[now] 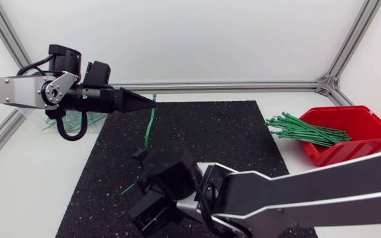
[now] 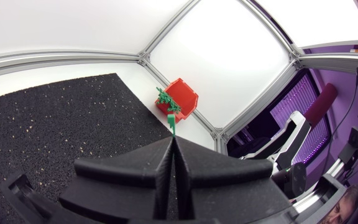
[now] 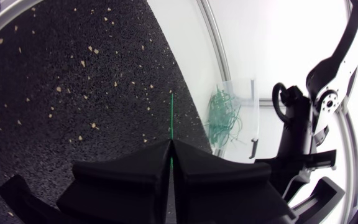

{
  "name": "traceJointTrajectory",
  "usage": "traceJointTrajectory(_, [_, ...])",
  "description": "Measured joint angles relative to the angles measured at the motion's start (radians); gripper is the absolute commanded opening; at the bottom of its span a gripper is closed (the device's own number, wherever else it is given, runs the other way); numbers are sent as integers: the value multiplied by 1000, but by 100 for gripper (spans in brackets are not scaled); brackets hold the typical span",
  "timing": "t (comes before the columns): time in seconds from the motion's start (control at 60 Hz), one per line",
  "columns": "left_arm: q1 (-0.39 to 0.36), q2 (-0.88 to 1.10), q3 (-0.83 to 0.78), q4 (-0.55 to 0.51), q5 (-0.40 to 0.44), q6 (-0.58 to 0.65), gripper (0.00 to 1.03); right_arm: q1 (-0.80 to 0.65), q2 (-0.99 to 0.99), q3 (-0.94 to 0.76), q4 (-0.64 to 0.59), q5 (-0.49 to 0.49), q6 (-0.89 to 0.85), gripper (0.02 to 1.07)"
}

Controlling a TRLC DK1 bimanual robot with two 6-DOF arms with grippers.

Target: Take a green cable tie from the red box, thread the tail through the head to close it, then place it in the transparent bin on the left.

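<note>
Clamping left gripper (image 1: 152,100): fingers closed flat on one end of the green cable tie (image 1: 149,125); a short tip pokes out ahead of them.
Right gripper (image 1: 139,155): fingers closed on the other end.
Cable tie: strung between both grippers over the black mat (image 1: 230,132).
Red box (image 1: 356,142): spare ties, well apart.

We are seeing a green cable tie (image 1: 149,125) in the jaws of our matte black left gripper (image 2: 173,142) and right gripper (image 3: 170,144), tan-flecked black matting (image 1: 230,132) beneath them, and a red box (image 2: 188,96) ahead of the left jaws.
</note>
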Motion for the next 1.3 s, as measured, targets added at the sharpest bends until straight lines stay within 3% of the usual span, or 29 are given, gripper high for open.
traceJointTrajectory(0.3, [-17,-22,-6,0,0,0,3,-15,-51,132,-343,-95,352,7])
traceJointTrajectory(0.617, [-38,-22,-18,0,0,0,3,-59,-103,121,-368,-162,488,7])
traceJointTrajectory(0.8, [-40,-22,-18,0,0,0,3,-60,-162,14,-219,-176,510,7])
traceJointTrajectory(1.05, [-46,-22,-18,0,0,0,3,-95,-165,9,-192,-205,673,7])
traceJointTrajectory(1.217, [-46,-22,-19,0,0,0,3,-100,-171,31,-244,-272,808,7])
traceJointTrajectory(1.3, [-46,-22,-21,0,0,0,3,-127,-184,82,-361,-382,886,7])
